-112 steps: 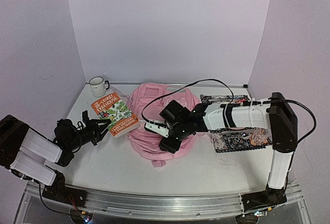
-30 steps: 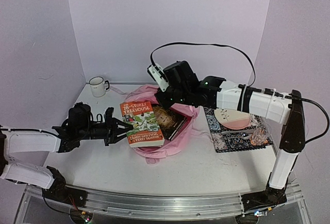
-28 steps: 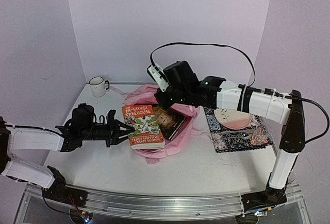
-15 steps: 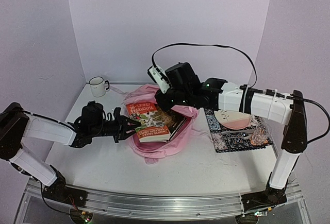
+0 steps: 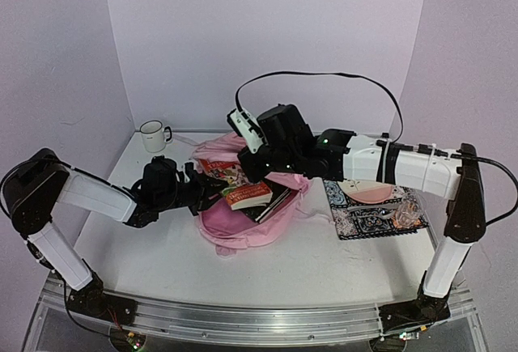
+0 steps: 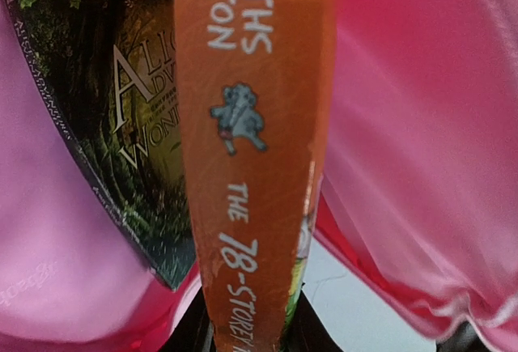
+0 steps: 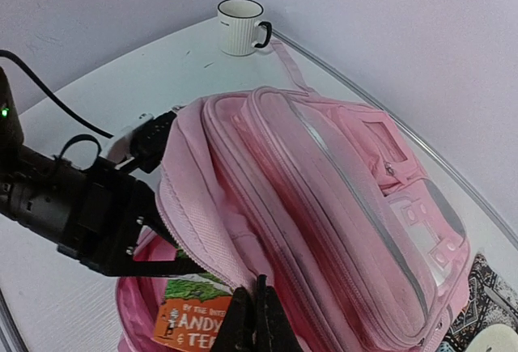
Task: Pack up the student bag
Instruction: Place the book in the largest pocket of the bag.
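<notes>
The left tool (image 5: 209, 193) grips the orange book (image 5: 247, 197) partway into the student bag (image 5: 243, 227). The right tool (image 7: 252, 320) is closed, pinching its rim. If that pinch slips, the opening collapses onto the book.

Bag (image 5: 243, 226) mouth tight w/ orange bk (image 5: 249, 197), dark bk (image 5: 273, 201).

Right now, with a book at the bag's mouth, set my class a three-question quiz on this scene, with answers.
1. True or false: the left gripper grips the orange book.
2. The right gripper pinches: A nothing; B the pink bag at its opening; C the orange book.
3. Name what already lies inside the bag.
Key: 1 true; 2 B; 3 a dark book.
</notes>
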`<state>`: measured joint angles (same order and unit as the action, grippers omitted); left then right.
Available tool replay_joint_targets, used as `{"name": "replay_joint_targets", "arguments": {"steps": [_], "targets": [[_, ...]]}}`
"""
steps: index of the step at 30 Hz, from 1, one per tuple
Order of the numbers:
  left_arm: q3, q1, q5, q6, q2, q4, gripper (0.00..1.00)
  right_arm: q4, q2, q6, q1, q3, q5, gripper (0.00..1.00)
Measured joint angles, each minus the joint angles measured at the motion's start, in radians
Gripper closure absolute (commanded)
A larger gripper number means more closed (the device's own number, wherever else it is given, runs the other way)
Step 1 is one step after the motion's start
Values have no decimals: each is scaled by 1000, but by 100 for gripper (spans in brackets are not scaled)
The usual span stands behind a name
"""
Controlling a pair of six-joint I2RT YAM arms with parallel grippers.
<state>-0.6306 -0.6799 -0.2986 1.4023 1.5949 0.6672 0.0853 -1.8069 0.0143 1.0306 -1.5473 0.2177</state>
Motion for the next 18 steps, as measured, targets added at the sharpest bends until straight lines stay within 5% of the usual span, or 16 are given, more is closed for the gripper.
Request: {"name": "replay_joint_targets", "arguments": {"steps": [10,18], "targets": [[-17,-50,122,11,112,138,98,12,0,15,20,7,-12,100],[-16,-54,194,5,220,223,55,17,0,20,21,18,-12,100]]}}
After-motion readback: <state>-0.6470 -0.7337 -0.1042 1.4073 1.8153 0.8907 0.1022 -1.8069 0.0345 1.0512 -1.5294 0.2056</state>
